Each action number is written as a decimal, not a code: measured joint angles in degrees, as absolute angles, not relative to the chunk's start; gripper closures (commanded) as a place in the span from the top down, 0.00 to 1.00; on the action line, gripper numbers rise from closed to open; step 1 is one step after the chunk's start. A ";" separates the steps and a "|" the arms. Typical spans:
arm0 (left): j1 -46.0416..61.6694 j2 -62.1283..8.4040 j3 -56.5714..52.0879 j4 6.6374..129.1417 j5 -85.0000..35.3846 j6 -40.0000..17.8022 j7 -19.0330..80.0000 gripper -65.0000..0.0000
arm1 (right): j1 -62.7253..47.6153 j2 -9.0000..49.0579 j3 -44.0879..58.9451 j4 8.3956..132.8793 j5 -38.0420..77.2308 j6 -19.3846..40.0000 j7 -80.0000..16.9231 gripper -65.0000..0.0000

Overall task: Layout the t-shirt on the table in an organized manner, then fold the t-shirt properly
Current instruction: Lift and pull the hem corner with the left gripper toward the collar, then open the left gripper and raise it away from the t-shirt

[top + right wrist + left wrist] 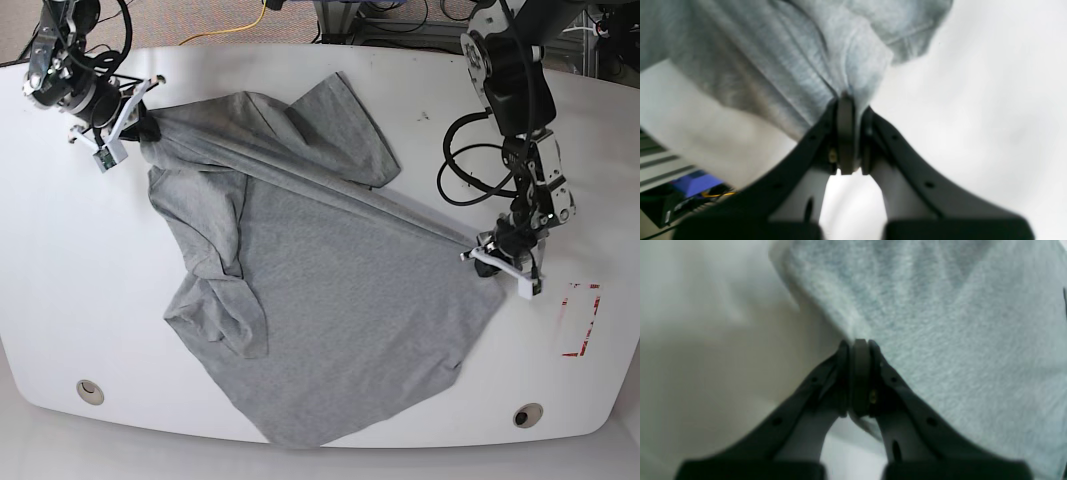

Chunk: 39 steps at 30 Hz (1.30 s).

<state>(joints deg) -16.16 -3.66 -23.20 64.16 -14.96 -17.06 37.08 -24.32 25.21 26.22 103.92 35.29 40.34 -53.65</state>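
A glossy white table (60, 300) carries the t-shirt (330, 310), spread rumpled across its middle with one sleeve folded over. The left gripper (858, 343) is clenched on the t-shirt's edge nearest the red tape rectangle (580, 320). The right gripper (850, 100) pinches the t-shirt's opposite corner.

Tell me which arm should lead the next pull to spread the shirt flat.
Probably the left gripper: shut on the t-shirt beside bare table. The right gripper, also shut on it, sits near the far edge.
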 measured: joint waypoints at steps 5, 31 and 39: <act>-9.37 -3.18 -26.24 77.82 -15.07 -17.06 44.82 0.00 | -19.33 27.07 25.63 97.95 35.92 40.62 -53.89 0.00; 16.53 8.14 -25.02 106.80 -14.61 -16.64 53.10 0.00 | -6.92 31.99 12.88 86.48 26.13 39.99 -54.61 0.00; 17.74 7.68 -21.47 106.96 -14.15 -16.49 53.17 0.00 | -15.51 27.46 16.91 92.77 25.87 40.01 -54.19 0.01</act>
<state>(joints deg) 17.74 7.68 -21.47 106.96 -14.15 -16.49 53.17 -15.51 27.46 16.91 92.77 25.87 40.01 -54.19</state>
